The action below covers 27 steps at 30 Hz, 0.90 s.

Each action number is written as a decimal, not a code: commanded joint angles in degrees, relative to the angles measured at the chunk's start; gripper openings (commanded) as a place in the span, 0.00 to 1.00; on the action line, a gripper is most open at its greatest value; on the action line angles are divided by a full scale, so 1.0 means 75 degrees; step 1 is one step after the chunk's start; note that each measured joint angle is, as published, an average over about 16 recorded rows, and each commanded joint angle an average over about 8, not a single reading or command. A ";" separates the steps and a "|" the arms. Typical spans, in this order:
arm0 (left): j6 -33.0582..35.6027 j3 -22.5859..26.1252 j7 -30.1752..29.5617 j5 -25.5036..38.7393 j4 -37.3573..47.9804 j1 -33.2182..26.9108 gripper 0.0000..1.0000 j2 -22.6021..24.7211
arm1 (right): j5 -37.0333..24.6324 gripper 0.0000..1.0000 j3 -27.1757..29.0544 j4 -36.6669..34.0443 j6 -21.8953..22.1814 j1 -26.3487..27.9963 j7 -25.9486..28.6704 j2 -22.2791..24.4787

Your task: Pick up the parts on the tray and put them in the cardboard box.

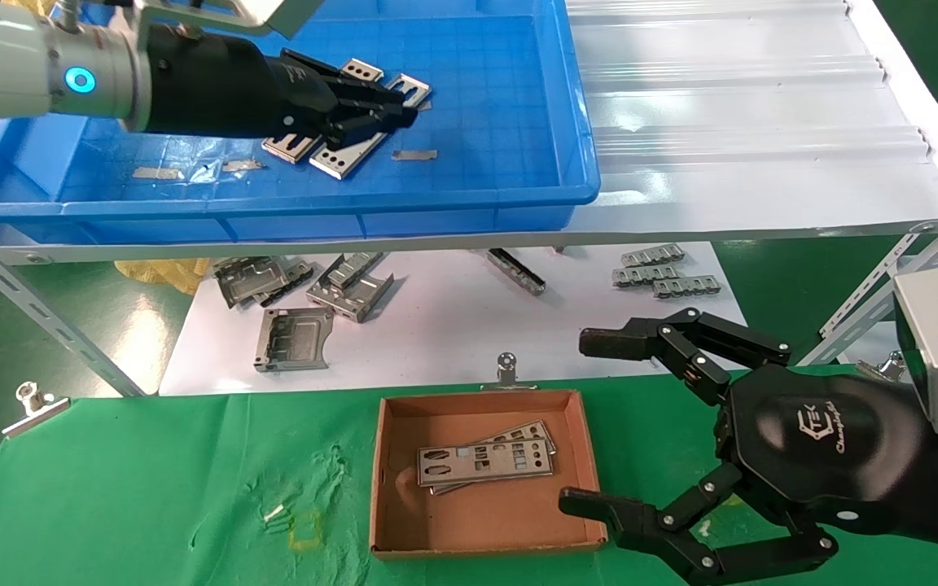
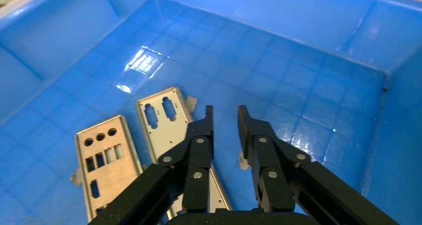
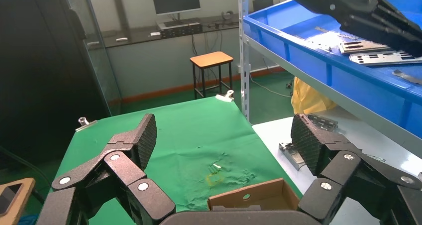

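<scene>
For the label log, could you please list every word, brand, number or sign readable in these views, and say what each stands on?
"TEK", with a hexagonal logo: printed in white on the black body of the right gripper, in the head view.
A script word beneath it, seemingly "Changingtek": too small to read surely.
Left gripper, parts, tray, cardboard box: no readable text.

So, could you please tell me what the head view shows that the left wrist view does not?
Only the head view shows the cardboard box holding plates, the grey brackets on the white sheet, and the open right gripper beside the box. Only the left wrist view shows the narrow gap between the left gripper's fingers. Both show the blue tray and the parts under that gripper.
</scene>
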 commanded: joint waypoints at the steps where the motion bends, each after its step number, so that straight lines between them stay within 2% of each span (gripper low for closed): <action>1: -0.0040 0.0018 0.0014 0.0026 0.0032 0.0017 1.00 0.0046 | 0.0000 1.00 0.0000 0.0000 0.0000 0.0000 0.0000 0.0000; 13: -0.1091 0.0050 -0.0059 0.0076 0.0118 0.0081 1.00 0.0313 | 0.0000 1.00 0.0000 0.0000 0.0000 0.0000 0.0000 0.0000; 27: -0.1177 0.0073 -0.0332 0.0104 0.0075 0.0169 1.00 0.0373 | 0.0000 1.00 0.0000 0.0000 0.0000 0.0000 0.0000 0.0000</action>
